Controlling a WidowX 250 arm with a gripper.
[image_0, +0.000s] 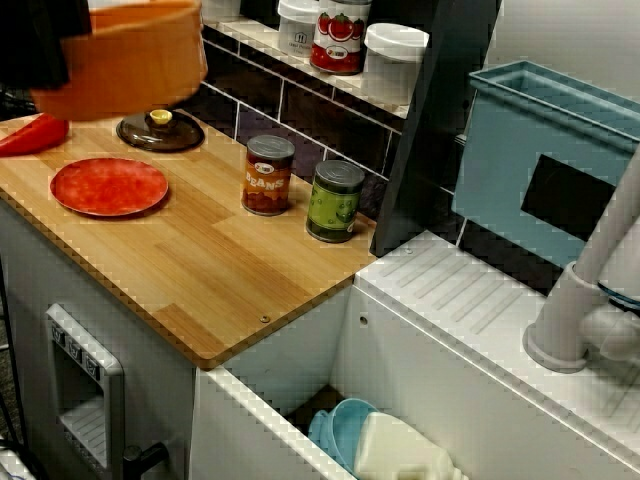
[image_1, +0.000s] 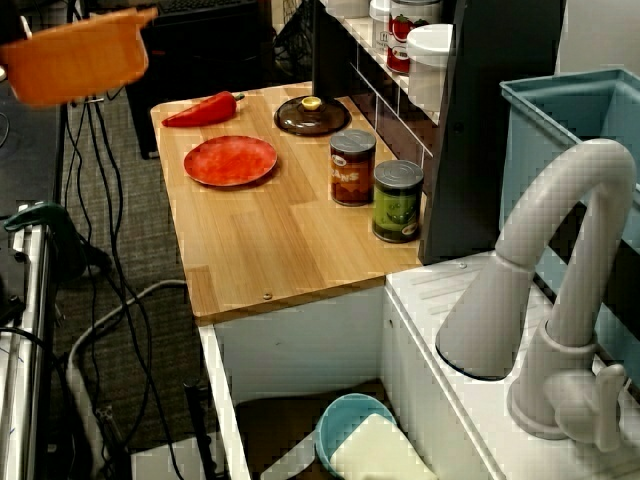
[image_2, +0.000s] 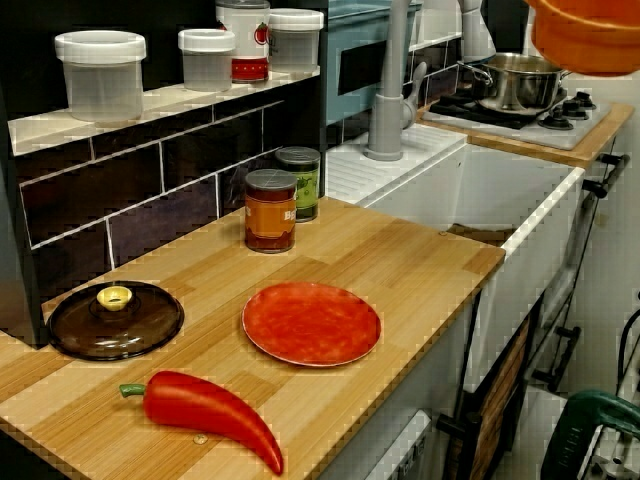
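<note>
Lowest in the view from the sink side is the white sink (image_0: 250, 410), with a blue bowl (image_0: 340, 425) lying in it. The tap (image_0: 590, 290) rises at the right edge. Past the sink's rim the wooden desk (image_0: 220, 270) runs toward the upper left. A green can (image_0: 334, 200) and an orange-labelled can (image_0: 268, 175) stand upright just beside each other near the tiled wall. Farther along lies a flat red plate (image_0: 109, 186) with nothing on it. Behind it a brown lid (image_0: 160, 130) rests flat on the wood, and a red pepper (image_0: 35, 135) lies at the left edge.

Nearer the camera, at the upper left, an orange pot (image_0: 130, 60) hangs blurred in the air, well above the desk and touching nothing. The view over the tap shows the pot (image_1: 75, 55) at the upper left too, and the view from the pepper end cuts it off at the upper right corner (image_2: 590, 35).

The gripper (image_0: 50, 60) shows only as a dark blur at the pot's left rim. Its fingers cannot be made out, but the pot is aloft, so I judge it clamped on the rim.

The step in hand looks like carrying the pot through the air. A further move calls for keeping it level and passing high over the cans, lid and plate.
</note>
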